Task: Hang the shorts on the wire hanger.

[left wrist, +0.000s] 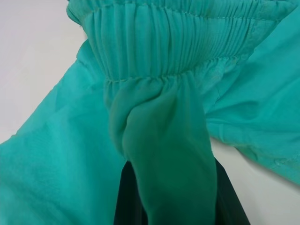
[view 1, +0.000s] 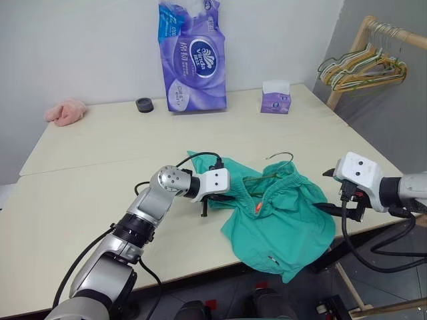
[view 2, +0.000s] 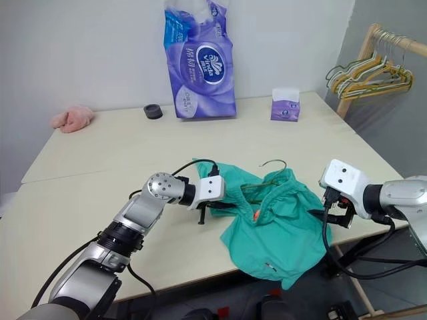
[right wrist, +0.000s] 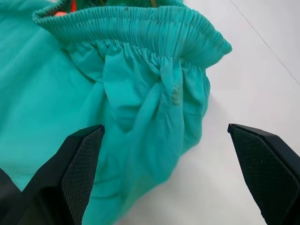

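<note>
Currently, the teal-green soft cloth shorts (view 1: 283, 223) are spread on the pale table (view 1: 100, 153) at about five o'clock from its centre, one leg drooping past the near edge. The small curved hook of the thin grey wire hanger (view 1: 280, 157) is seen, at twelve o'clock of the waistband, and an arm of it inside the opening. A fold of cloth is pinched by the left gripper (left wrist: 164, 197) at the shorts' nine o'clock side. At three o'clock, the right gripper (right wrist: 168, 176) is held spread wide, gripping nothing.
</note>
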